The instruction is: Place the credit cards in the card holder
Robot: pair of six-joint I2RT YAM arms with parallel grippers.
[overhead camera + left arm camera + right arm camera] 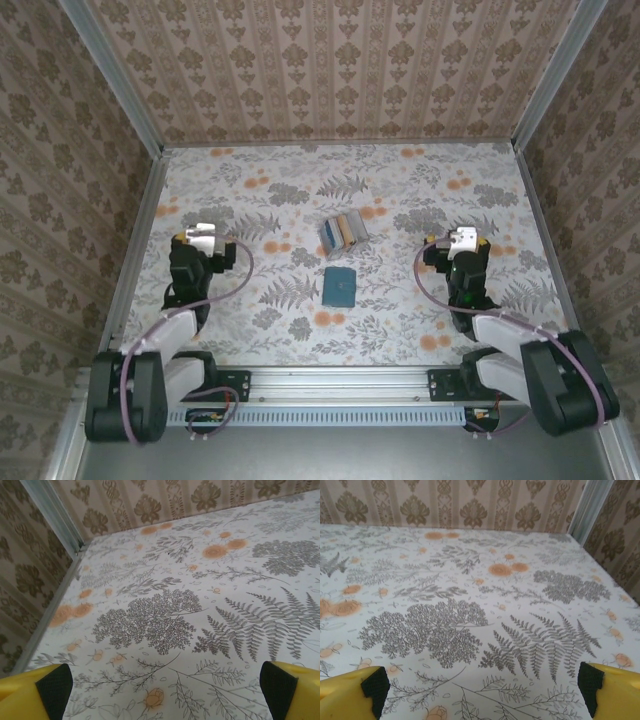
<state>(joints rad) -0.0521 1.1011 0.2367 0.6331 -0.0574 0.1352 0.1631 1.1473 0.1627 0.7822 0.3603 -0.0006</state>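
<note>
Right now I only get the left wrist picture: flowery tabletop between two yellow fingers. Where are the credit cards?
Observer: The credit cards lie fanned in a small pile near the middle of the table, to the right of your left gripper.
Operator: And the card holder?
Observer: The card holder lies flat, looking closed, just nearer the arms than the cards, not touching them.
Operator: Is the other arm busy?
Observer: No, the right gripper is open and empty above bare table.

One card holder (340, 286); one fan of credit cards (343, 233), exact count unclear
</note>
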